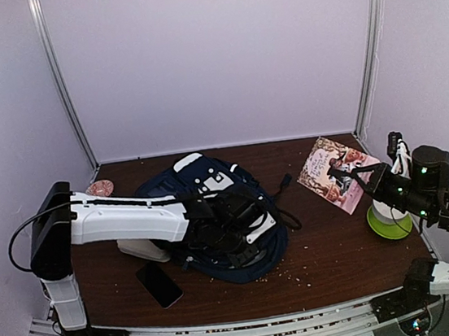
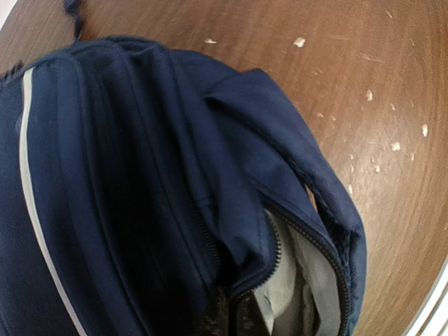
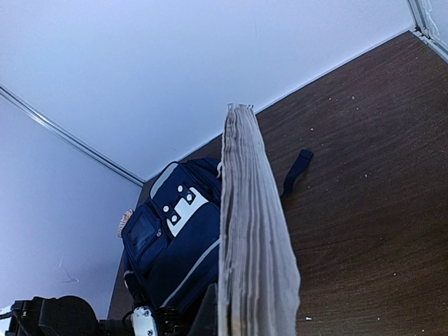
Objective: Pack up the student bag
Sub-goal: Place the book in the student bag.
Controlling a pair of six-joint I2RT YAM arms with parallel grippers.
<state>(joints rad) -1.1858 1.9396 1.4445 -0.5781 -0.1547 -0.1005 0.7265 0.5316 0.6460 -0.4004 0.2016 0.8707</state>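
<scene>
The student bag [image 1: 213, 210] is a navy backpack with white stripes, lying mid-table. My left gripper [image 1: 244, 225] is on its near right side, at the unzipped mouth. In the left wrist view the bag [image 2: 140, 182] fills the frame and its light lining [image 2: 308, 280] shows. The dark fingertips [image 2: 220, 315] sit at the bottom edge, apparently pinching the zipper flap. My right gripper [image 1: 355, 176] is shut on a picture book [image 1: 333, 173], held off the table at the right. The right wrist view shows the book's page edge [image 3: 252, 245] upright, with the bag [image 3: 175, 238] behind it.
A black phone [image 1: 158, 284] lies near the front left. A pale pouch [image 1: 143, 250] lies under the left arm. A green-and-white object [image 1: 388, 218] stands at the right edge and a small pink item [image 1: 100, 188] at the back left. Crumbs dot the wooden table [image 1: 333, 253].
</scene>
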